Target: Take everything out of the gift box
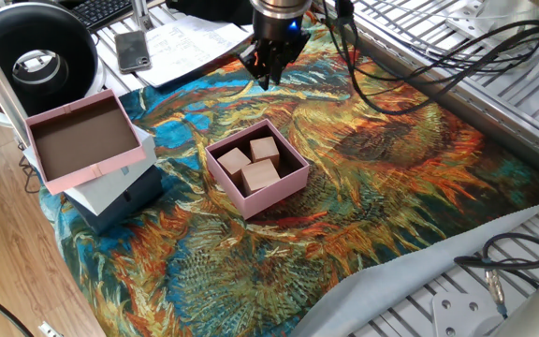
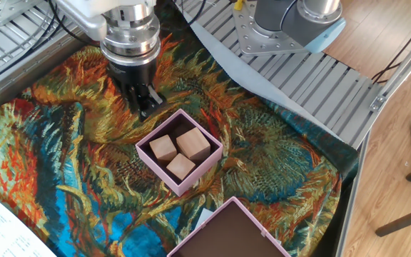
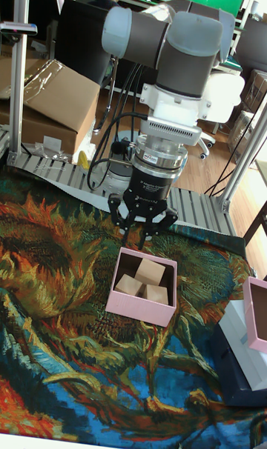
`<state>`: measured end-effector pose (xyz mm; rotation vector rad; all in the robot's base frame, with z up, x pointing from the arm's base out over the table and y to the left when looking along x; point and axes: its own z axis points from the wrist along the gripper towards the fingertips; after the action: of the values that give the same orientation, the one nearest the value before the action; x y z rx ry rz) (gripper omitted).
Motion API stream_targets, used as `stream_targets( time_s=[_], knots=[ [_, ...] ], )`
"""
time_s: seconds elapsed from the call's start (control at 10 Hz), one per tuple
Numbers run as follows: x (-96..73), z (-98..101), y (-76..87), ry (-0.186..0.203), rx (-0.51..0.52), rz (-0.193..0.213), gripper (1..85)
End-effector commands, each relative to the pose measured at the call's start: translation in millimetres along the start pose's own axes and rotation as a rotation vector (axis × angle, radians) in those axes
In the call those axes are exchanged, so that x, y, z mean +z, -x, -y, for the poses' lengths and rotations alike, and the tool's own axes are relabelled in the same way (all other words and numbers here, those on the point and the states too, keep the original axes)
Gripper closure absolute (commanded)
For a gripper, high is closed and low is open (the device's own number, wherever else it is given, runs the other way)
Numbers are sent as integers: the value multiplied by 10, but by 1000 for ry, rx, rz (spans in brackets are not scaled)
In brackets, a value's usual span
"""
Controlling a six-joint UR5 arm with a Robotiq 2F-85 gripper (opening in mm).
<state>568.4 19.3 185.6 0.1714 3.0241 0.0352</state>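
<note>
While all three cubes (image 1: 254, 161) sit inside the gift box (image 1: 255, 167) on the patterned cloth (image 1: 391, 178), the gripper (image 1: 268, 65) hangs beyond it, empty, fingers parted. It should centre over one cube, descending without clipping walls.

A bright sunflower-print cloth (image 1: 391, 159) covers the desk. At its edge a shallow pink tray (image 1: 82, 140) with a brown inside sits on top of a white and navy box (image 1: 120, 192). Behind them lie a phone (image 1: 132, 50), printed papers (image 1: 190, 42) and a keyboard (image 1: 101, 9), with a round black device (image 1: 31, 51) beside them. Black cables (image 1: 438, 56) run over metal rails (image 1: 494, 75). In the tall fixed view, a cardboard box (image 3: 55, 101) stands behind the desk.
</note>
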Motion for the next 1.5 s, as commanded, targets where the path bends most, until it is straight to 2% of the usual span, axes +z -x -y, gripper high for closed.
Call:
stream_targets(
  time_s=[0.0, 0.1, 0.2, 0.3, 0.4, 0.5, 0.6, 0.7, 0.8, 0.9, 1.0, 1.2, 1.3, 1.4],
  knots=[
    [-15, -129, -113, 26, -22, -42, 833],
    [29, -218, -144, 31, -14, -66, 833],
    [139, -141, -138, -21, -26, -67, 833],
    [281, -141, -12, -34, -57, 1, 833],
    [364, -284, -66, 0, -42, 23, 827],
    [408, -250, -52, -33, -57, 52, 800],
    [404, -250, -64, -29, -57, 46, 787],
    [398, -279, -107, -7, -39, 26, 777],
    [388, -443, -155, 58, 64, -1, 757],
    [382, -505, -195, 77, 174, -23, 750],
    [375, -501, -212, 70, 213, -26, 763],
    [392, -507, -166, 65, 254, -7, 797],
    [354, -607, -151, 96, 285, -7, 800],
    [344, -667, -124, 105, 309, -7, 800]
  ],
)
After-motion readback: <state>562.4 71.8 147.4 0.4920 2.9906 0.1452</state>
